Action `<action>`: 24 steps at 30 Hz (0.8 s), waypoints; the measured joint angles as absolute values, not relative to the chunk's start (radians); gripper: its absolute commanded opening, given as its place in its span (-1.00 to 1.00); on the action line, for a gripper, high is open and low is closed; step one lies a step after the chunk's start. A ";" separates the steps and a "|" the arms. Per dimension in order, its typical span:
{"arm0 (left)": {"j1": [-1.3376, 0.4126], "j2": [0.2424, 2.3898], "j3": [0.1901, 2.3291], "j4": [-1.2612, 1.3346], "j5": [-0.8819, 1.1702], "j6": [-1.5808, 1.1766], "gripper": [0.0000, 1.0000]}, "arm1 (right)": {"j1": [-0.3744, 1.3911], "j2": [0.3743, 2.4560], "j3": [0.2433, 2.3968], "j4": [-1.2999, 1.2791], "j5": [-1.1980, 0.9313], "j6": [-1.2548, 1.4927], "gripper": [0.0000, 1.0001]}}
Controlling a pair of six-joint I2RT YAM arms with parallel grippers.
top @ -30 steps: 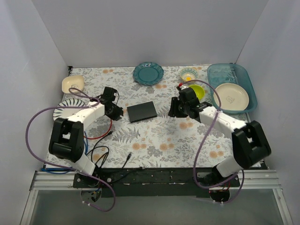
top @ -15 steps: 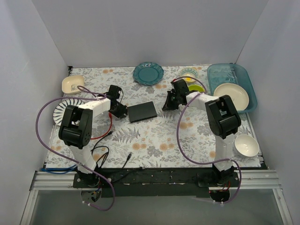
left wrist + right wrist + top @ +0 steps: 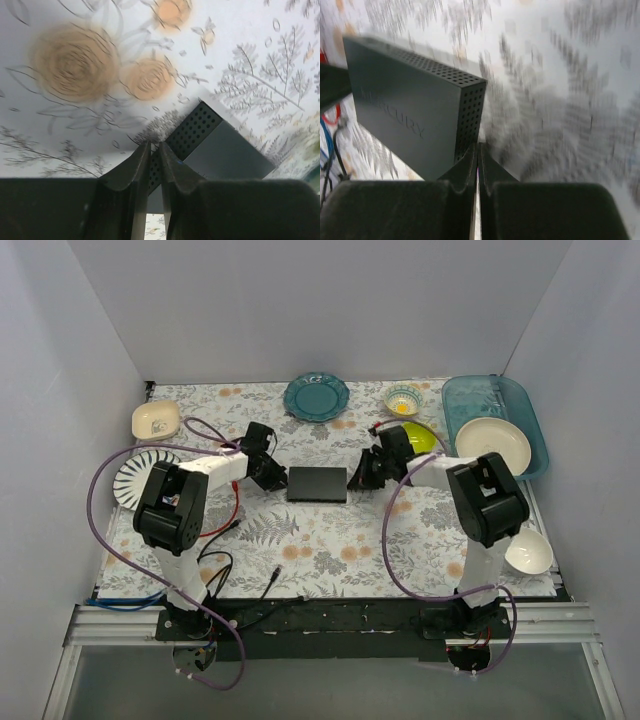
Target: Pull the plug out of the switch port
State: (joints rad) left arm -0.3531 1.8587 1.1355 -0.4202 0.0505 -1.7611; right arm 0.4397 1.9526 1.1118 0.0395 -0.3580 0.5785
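Mid-table on the flower-printed tablecloth [image 3: 330,540]: a small, flat, matte-black rectangular switch [image 3: 317,484], lying flat with its long sides running left to right. Flanked at both short ends, with the left gripper [image 3: 274,476] at the left end and the right gripper [image 3: 360,480] at the right (both arms folded low over the cloth).

From the left wrist, shows the switch corner-on, its perforated end face toward the left gripper's fingers [image 3: 127,175]. Drawn nearly together, with only a thin slit between them, tips right at that corner, pinching nothing that can be made out.

From the right wrist, shows the fingers [image 3: 462,170] pressed together, tips at the foot of the switch's perforated right end (contact hard to judge through the blur).

Along the far edge, a round teal plate [image 3: 316,397] and a small patterned bowl [image 3: 403,399]. Just beyond the right gripper, a yellow-green bowl [image 3: 422,437]. At far right, a translucent blue tray [image 3: 455,392] holding a cream plate [image 3: 492,443]. At near right, a white bowl [image 3: 528,552]. At left, a cream square dish [image 3: 156,419] and a striped plate [image 3: 132,472]. At near left, a red cable [image 3: 215,532] and a black cable [image 3: 215,568].
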 measured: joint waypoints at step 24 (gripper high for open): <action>-0.595 1.703 0.956 -0.403 -0.041 -1.771 -0.74 | 0.445 1.673 0.835 -0.119 -0.312 0.534 -0.94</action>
State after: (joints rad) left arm -0.5945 1.7035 0.9558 -0.4034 -0.0406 -1.7706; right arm 0.4454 1.6726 0.8352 -0.1188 -0.3119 0.5339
